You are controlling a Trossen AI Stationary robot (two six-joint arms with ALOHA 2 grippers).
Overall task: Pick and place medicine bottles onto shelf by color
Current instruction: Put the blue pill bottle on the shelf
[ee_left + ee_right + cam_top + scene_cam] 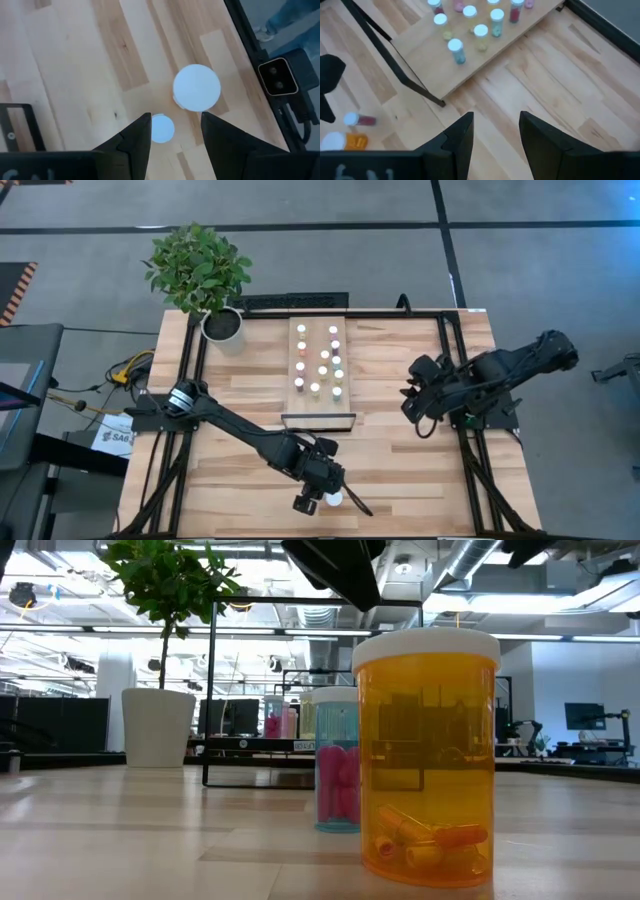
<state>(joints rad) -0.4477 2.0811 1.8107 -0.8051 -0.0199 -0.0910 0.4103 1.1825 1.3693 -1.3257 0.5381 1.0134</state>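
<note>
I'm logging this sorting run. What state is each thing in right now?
Left gripper: jaws open, above the small bottle, holding nothing.
Right gripper: jaws open, empty, over bare tabletop.
Small pink-filled bottle: upright on the table, capped, off the shelf.
Big orange bottle: upright, capped, capsules at the bottom, off the shelf.
Shelf: lying flat, about a dozen capped bottles standing on it.

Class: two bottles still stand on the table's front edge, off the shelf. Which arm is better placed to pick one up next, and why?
Left. The left gripper hangs open directly above the small bottle and large orange bottle. The right gripper sits open, far off by the table's right side.
</note>
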